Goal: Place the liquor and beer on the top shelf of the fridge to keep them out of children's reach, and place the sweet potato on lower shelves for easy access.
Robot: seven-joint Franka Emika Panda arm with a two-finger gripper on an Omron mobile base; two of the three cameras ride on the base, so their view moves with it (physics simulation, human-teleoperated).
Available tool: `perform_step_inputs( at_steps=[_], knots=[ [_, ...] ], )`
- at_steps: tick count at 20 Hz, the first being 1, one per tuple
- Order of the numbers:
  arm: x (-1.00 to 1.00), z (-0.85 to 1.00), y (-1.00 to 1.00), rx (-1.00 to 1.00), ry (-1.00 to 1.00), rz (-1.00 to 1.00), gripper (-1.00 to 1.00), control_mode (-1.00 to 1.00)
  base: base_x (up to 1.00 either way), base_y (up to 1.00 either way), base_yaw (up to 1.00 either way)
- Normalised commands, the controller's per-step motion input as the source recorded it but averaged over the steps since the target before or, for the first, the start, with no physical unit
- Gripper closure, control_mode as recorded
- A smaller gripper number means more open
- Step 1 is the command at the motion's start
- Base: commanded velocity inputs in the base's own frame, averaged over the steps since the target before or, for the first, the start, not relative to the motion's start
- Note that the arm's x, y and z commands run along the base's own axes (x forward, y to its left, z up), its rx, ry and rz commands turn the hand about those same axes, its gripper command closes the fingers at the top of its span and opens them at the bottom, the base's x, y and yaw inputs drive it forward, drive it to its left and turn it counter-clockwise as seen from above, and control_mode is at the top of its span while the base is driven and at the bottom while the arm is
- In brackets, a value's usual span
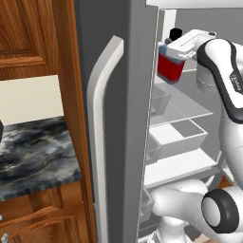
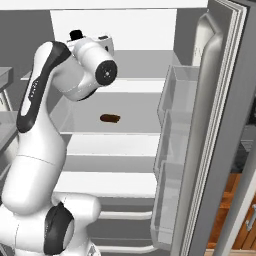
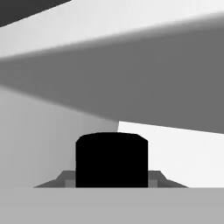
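Observation:
My gripper [image 1: 179, 50] is shut on the liquor [image 1: 169, 69], a squat red bottle with a blue shoulder and a black cap [image 1: 175, 33]. It holds the bottle upright, high inside the open fridge [image 1: 190, 161]. The same cap [image 2: 75, 34] pokes up behind my hand, and in the hand view it stands as a black block [image 3: 111, 159] close to the lens. I cannot tell whether the bottle rests on the top shelf [image 2: 142, 85]. The sweet potato [image 2: 109, 118] lies on a grey see-through shelf one level lower. The beer is out of view.
The thick grey fridge door [image 1: 116, 142] with its pale handle [image 1: 100, 118] stands open on the left; its inner side with clear bins [image 2: 172, 125] fills the right. Clear drawers [image 1: 178, 135] sit below. A marble counter [image 1: 33, 152] and wooden cabinets [image 1: 28, 33] lie further left.

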Motion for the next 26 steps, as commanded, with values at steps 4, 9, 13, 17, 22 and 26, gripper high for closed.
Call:
perform_step_inputs(
  at_steps=[4, 9, 13, 17, 22, 26],
  knots=[
    [0.51, 0.0, 0.02, 0.0, 0.0, 0.0, 1.0, -1.0, 0.0, 0.0, 0.0],
    [0.62, -0.08, 0.02, 0.0, 0.0, 0.0, 1.0, -1.0, 0.0, 0.0, 0.0],
    [0.68, -0.26, 0.0, 0.0, 0.0, 0.0, 1.0, -1.0, 0.0, 0.0, 0.0],
    [0.63, -0.33, 0.0, 0.0, 0.0, 0.0, 1.0, -1.0, 0.0, 0.0, 0.0],
    [0.61, -0.25, 0.0, 0.0, 0.0, 0.0, 1.0, -1.0, 0.0, 0.0, 0.0],
    [0.58, -0.11, 0.0, 0.0, -0.01, 0.0, 1.0, -1.0, 0.0, 0.0, 0.0]
  ],
)
